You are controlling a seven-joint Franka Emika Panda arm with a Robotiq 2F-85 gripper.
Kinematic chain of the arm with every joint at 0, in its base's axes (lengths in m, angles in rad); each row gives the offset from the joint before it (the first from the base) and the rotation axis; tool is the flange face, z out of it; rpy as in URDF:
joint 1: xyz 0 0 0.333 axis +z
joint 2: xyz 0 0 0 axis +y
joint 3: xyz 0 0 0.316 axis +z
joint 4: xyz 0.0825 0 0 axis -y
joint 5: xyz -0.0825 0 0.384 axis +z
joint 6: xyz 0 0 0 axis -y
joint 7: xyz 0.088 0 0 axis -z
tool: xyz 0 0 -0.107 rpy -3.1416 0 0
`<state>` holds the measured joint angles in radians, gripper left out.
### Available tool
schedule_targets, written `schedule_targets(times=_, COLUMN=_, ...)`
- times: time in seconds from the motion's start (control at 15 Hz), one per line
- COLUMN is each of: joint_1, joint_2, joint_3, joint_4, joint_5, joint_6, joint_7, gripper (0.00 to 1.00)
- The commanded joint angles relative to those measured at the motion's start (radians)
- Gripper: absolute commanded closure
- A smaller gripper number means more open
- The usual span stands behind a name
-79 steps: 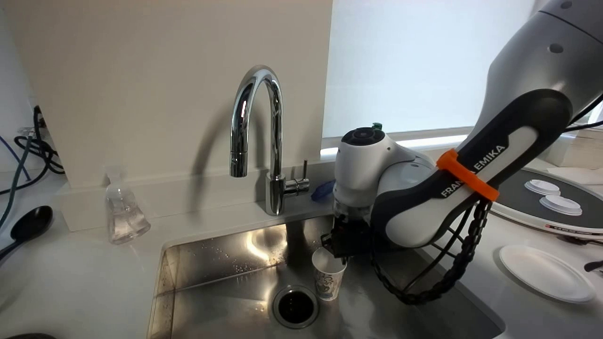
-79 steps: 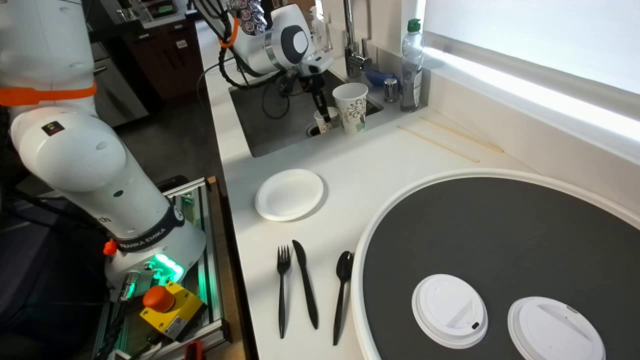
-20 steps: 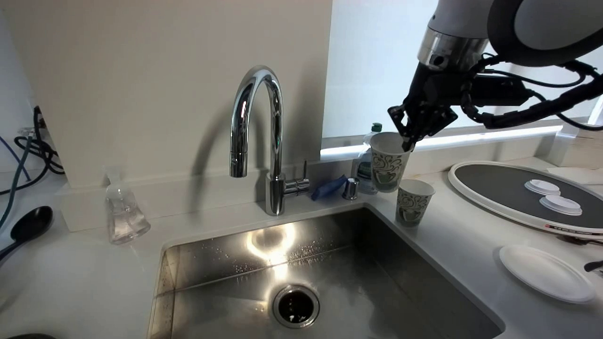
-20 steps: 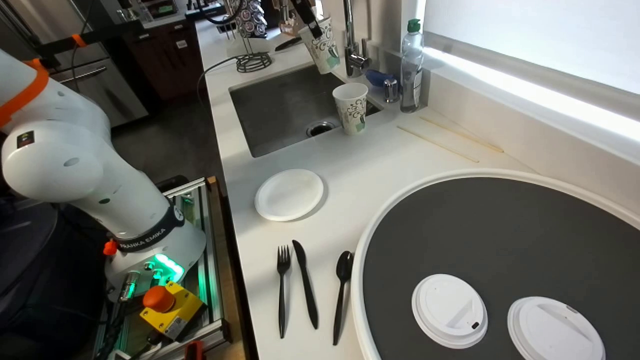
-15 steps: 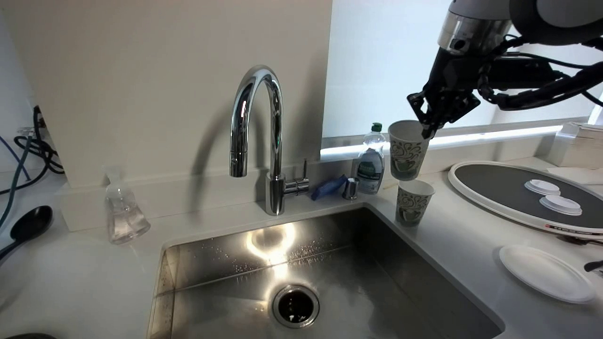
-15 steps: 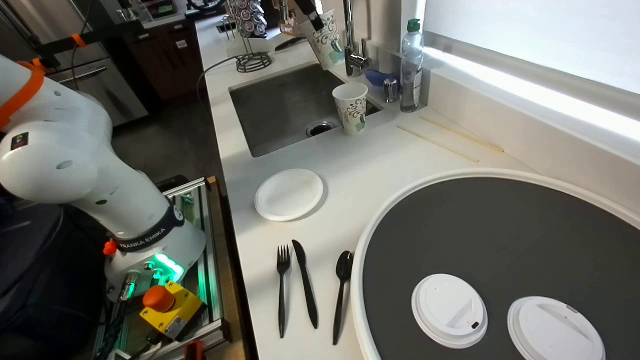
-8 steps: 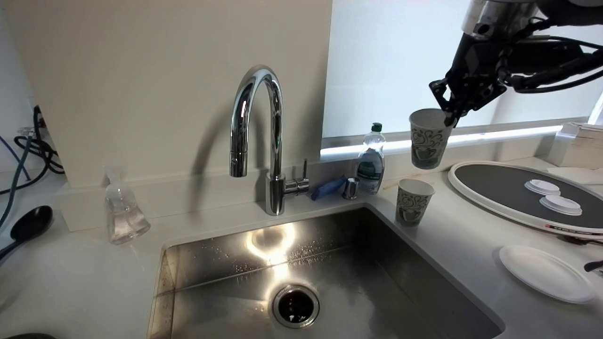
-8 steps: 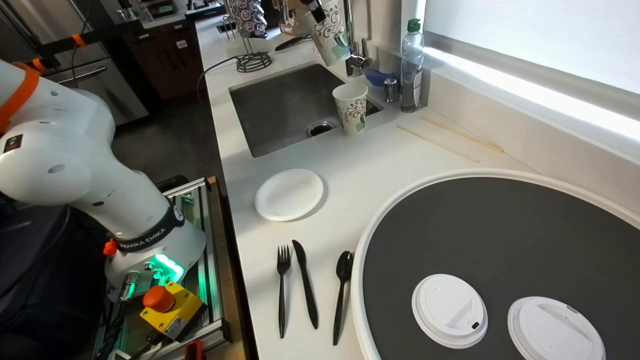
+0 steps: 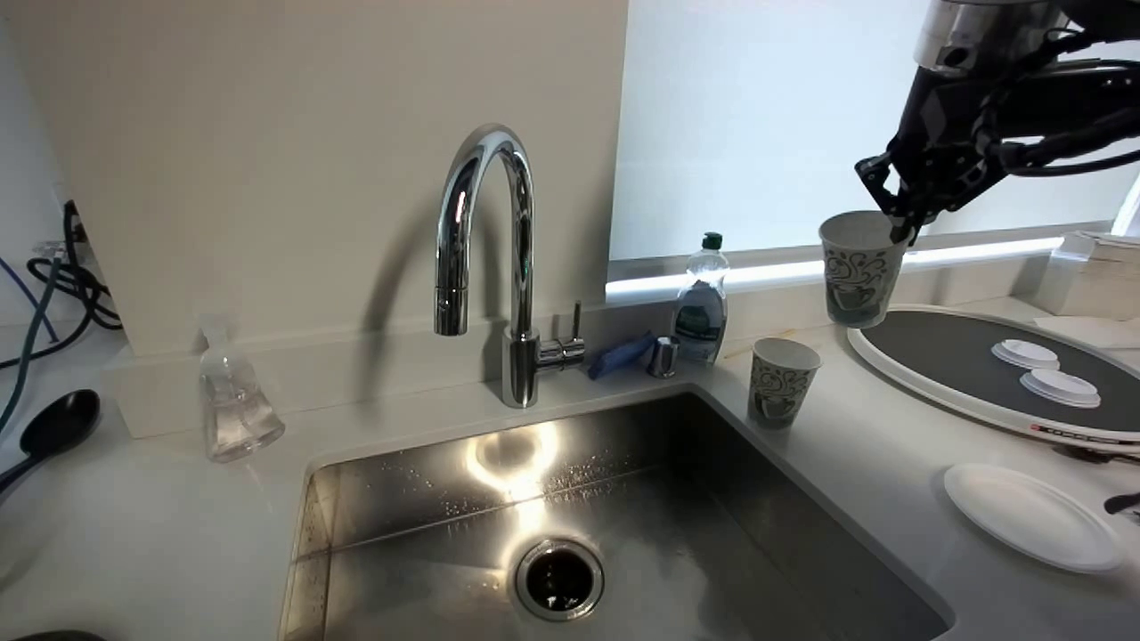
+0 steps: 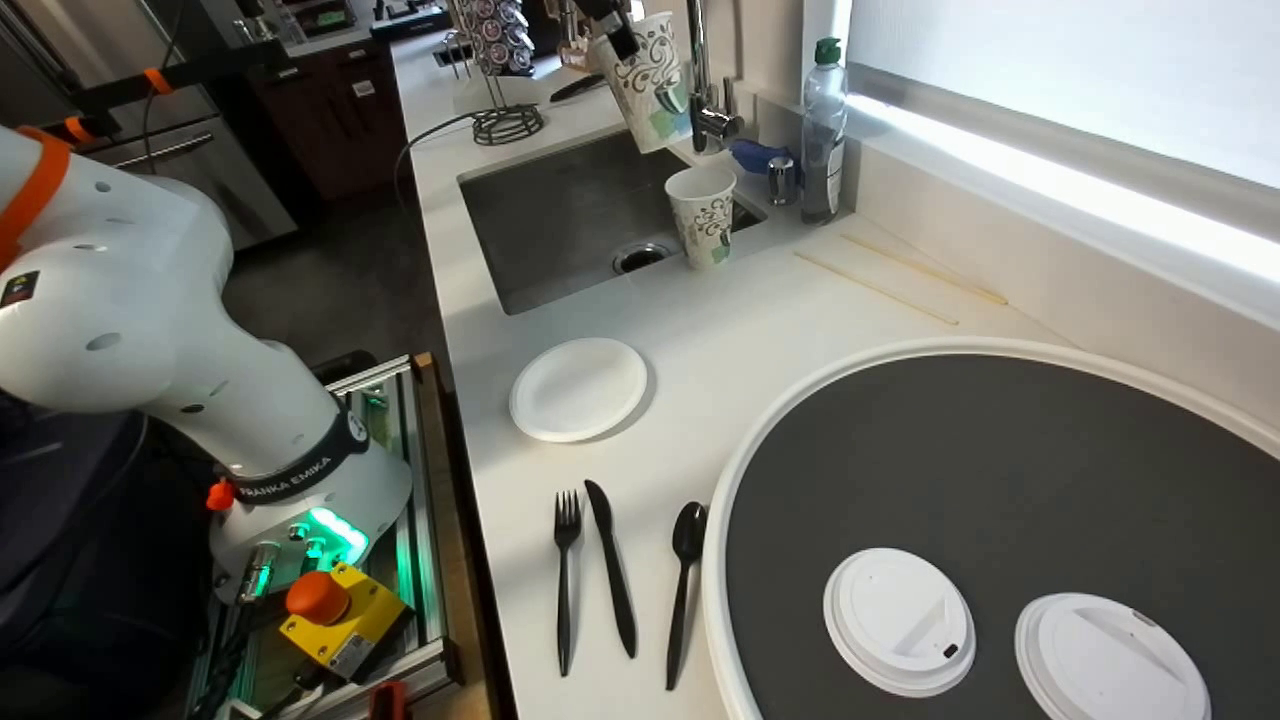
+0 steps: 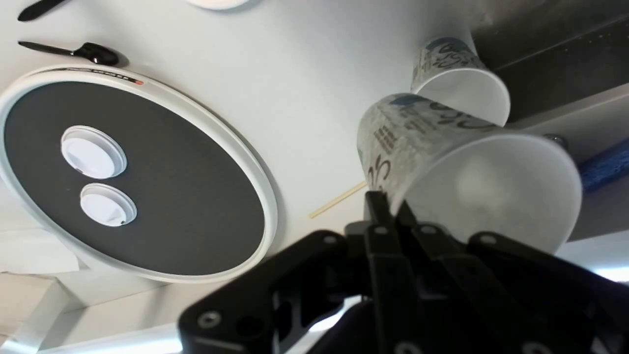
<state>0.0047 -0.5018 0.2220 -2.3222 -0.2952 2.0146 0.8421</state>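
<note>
Pinched the rim of a patterned paper cup [image 9: 859,278] between the fingertips [image 11: 377,210] of the gripper [image 11: 391,204], with one along the outer wall and the other just inside the mouth. Held this cup in mid-air, well above the counter [image 10: 720,330], mouth upward and, in an exterior view, leaning slightly. Exposed, in the wrist view, a white interior with a pale, faintly yellowish patch near the base; could not tell whether liquid or reflected light. Showed a second, matching cup [image 10: 705,220] standing upright on the counter, lower than the held one and apart from it, just beside the sink [image 9: 419,579], with a white inner wall and contents too indistinct to read. Revealed within the sink a round drain [image 9: 559,580], dark at its opening, and scattered droplets [image 9: 456,507] on the steel wall. Included, at the sink's back corner, a green-capped transparent bottle [image 9: 701,312] and, on the opposite side of the faucet [image 9: 523,285], a clear bottle [image 9: 236,409] with clear liquid in its lower part. Carried two white lids [image 10: 899,622], near each other, on the round dark tray [image 10: 1000,450]. Displayed a white plate [image 10: 578,390] on the counter, with a black fork [image 10: 565,580], knife [image 10: 611,570] and spoon [image 10: 683,580] lying near the tray.
</note>
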Motion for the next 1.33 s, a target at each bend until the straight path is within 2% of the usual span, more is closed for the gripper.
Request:
schedule_targets(times=0.0, joint_1=-0.006, joint_2=-0.001, joint_3=0.005, joint_4=0.0, joint_5=0.003, joint_6=-0.001, joint_7=-0.002, gripper=0.96)
schedule_targets(times=0.2, joint_1=-0.006, joint_2=-0.001, joint_3=0.005, joint_4=-0.002, joint_5=0.003, joint_6=-0.001, joint_7=-0.002, gripper=0.99)
schedule_targets(times=1.27, joint_1=-0.01, joint_2=0.058, joint_3=0.003, joint_4=-0.012, joint_5=-0.05, joint_6=-0.076, joint_7=-0.036, gripper=0.99)
